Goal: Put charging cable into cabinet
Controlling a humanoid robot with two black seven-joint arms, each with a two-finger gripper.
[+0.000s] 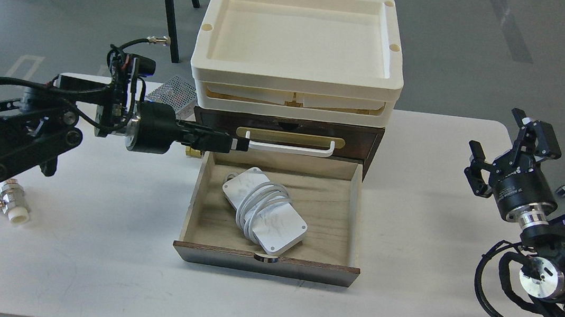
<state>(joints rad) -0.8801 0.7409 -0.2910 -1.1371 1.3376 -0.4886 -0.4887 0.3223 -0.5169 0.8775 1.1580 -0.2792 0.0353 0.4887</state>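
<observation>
The charging cable, a flat white adapter with its cord looped round the middle, lies loose on the floor of the cabinet's pulled-out pale wood drawer. The cabinet is dark brown with a white handle on a brass plate. My left gripper is empty and looks open. It hovers level with the handle's left end, above the drawer's back left corner and clear of the cable. My right gripper is open and empty, raised at the far right of the table.
Cream trays are stacked on the cabinet. A perforated metal power supply sits behind my left arm. A small white and metal fitting lies at the table's left edge. The drawer's dark front juts toward me.
</observation>
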